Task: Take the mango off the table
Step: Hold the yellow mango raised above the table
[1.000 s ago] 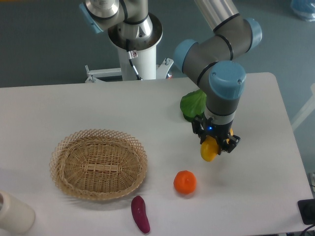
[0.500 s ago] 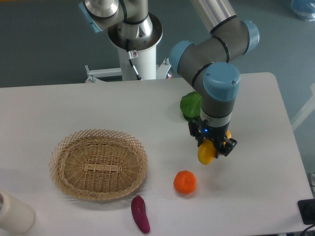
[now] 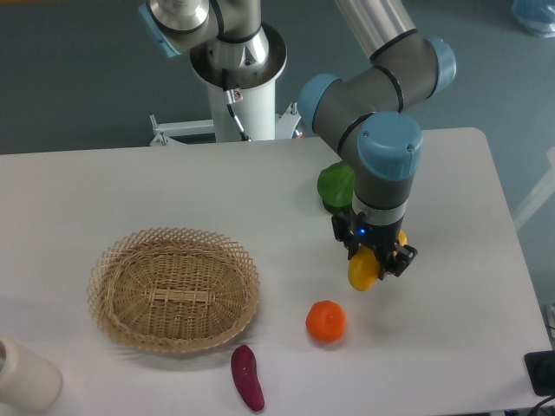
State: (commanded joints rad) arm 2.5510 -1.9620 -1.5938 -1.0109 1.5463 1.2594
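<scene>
My jaws are closed on the mango, and I hold it over the tabletop, a little right of the middle. The mango is smooth and yellow, with a rounded lower end that shows below my black fingers; its upper part is hidden by them. Its long axis seems to run from upper right to lower left, with the rounded end pointing down and left, and it hangs clear of the surface. The tabletop is flat, white and matt. Behind my wrist lies a green leafy vegetable with a wrinkled surface. Near the mango, below and to the left, sits a round orange. Further left are an oval woven basket of pale wicker and a small glossy purple eggplant.
</scene>
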